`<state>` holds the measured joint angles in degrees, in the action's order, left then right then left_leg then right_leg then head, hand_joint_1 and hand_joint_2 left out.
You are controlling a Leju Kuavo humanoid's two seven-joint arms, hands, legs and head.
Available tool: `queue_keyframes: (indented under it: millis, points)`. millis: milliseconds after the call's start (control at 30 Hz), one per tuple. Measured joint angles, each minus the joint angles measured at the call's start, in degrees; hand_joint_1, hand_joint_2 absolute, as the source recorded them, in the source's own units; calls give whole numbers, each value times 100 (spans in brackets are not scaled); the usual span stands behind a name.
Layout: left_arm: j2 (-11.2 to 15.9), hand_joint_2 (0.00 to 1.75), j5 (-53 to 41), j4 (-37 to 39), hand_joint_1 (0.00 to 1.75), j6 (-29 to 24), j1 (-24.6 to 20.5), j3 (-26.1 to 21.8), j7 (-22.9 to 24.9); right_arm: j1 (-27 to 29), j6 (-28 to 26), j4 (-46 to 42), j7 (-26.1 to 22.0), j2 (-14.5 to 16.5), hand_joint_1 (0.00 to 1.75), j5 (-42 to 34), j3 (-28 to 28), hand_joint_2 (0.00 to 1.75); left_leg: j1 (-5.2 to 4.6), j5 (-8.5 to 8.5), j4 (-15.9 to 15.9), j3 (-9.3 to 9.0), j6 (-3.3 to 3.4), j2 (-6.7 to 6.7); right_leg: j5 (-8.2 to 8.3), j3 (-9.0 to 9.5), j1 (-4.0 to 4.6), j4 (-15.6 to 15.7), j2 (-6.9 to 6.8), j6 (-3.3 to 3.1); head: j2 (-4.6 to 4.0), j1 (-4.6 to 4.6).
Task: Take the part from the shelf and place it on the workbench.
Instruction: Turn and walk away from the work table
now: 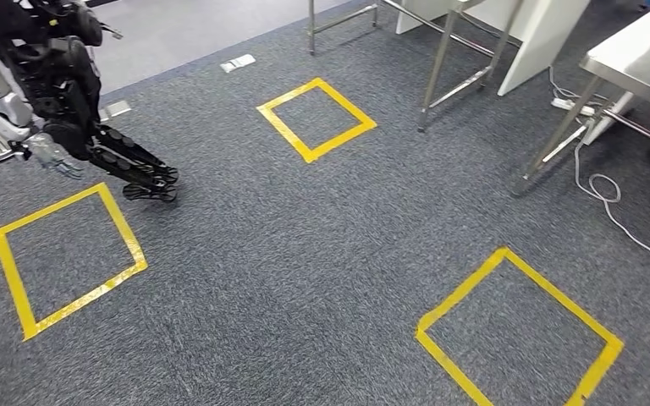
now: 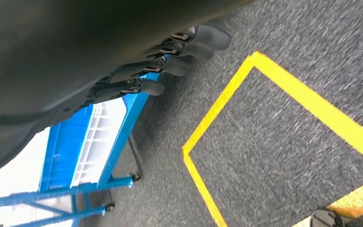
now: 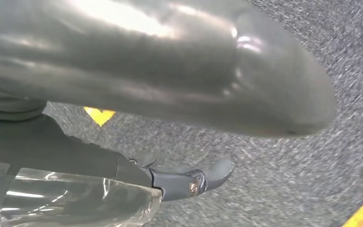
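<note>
In the head view another robot with black legs stands at the left on the carpet. The left wrist view shows the black fingers (image 2: 170,66) of my left hand straight and apart, with the blue shelf (image 2: 94,142) on castors behind them. My right hand (image 3: 189,182) shows its thick grey thumb and one dark finger over the carpet. A clear plastic-looking piece (image 3: 66,201) lies against it near the wrist, and I cannot tell what it is or whether it is held. The steel workbench (image 1: 635,59) stands at the far right.
Three yellow tape squares mark the grey carpet: left (image 1: 68,258), middle (image 1: 316,118) and lower right (image 1: 516,334). Steel table legs (image 1: 440,68) and white panels (image 1: 542,34) stand at the back. A power strip (image 1: 571,106) and a loose cable (image 1: 609,199) lie under the workbench.
</note>
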<state>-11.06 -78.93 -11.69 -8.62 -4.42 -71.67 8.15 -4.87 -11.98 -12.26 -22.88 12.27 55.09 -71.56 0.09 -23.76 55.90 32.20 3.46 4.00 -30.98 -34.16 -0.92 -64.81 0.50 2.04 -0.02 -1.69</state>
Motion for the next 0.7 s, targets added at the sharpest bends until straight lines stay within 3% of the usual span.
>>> queue_keyframes:
  millis: [33,100,200,267,333,367,400,433,467,533,567,633,700]
  points:
    - [1,0,-2,0,0,8,-2,9,1,-2,2,0,4,-6,0,2,0,0,-15,-11,21,0,-25,60,183,181,-16,435,92,26,0,7]
    - [3,0,-1,0,0,18,-3,22,-3,-6,11,0,9,-12,0,8,1,0,-40,-41,60,20,-89,146,388,389,-33,927,217,-16,0,8]
    - [8,0,5,0,0,34,15,29,-60,-19,60,0,10,-2,0,19,4,0,-16,-65,107,57,-173,208,435,440,-46,960,140,-143,0,2]
    - [10,0,7,0,0,46,18,39,-125,-19,91,-1,10,8,0,22,5,0,4,-258,419,187,-234,3,440,470,-69,972,51,-221,0,-27]
    - [7,0,6,1,0,72,12,62,-190,-7,109,-2,10,8,0,25,4,0,30,-640,1163,541,-295,-269,415,493,-39,972,-57,-286,0,-59]
    - [5,0,4,1,0,86,11,73,-216,0,114,-2,10,6,0,25,4,0,51,-790,1551,742,-316,-328,403,500,-21,971,-117,-301,0,-61]
    - [4,0,2,1,0,95,11,80,-233,3,116,-2,10,2,0,25,4,0,68,-844,1789,876,-329,-355,393,505,-7,970,-174,-312,0,-61]
    - [5,0,-1,0,0,99,14,84,-242,2,119,-2,10,-1,0,25,4,0,78,-781,1802,899,-331,-371,383,513,2,970,-224,-315,0,-62]
    - [6,0,-3,0,0,102,16,85,-247,0,121,-2,10,-3,0,25,4,0,83,-617,1576,796,-321,-392,369,527,9,970,-271,-313,0,-62]
    - [11,0,-4,0,0,105,14,86,-250,-3,125,-2,10,2,0,25,4,0,59,-239,748,369,-256,-553,337,568,26,972,-347,-292,0,-60]
    - [14,0,-4,0,0,105,6,87,-252,-4,126,-3,10,5,0,25,4,0,33,-136,427,206,-216,-639,321,583,44,974,-379,-273,0,-57]
    - [18,0,-4,0,0,107,-6,89,-257,-6,127,-3,12,13,0,25,4,0,-19,-120,206,107,-152,-712,296,600,66,982,-452,-226,0,-54]
    - [14,0,-4,1,0,108,-6,89,-262,-12,127,-4,14,20,0,25,6,0,-14,-90,142,94,-98,-605,272,610,88,992,-523,-169,0,-57]
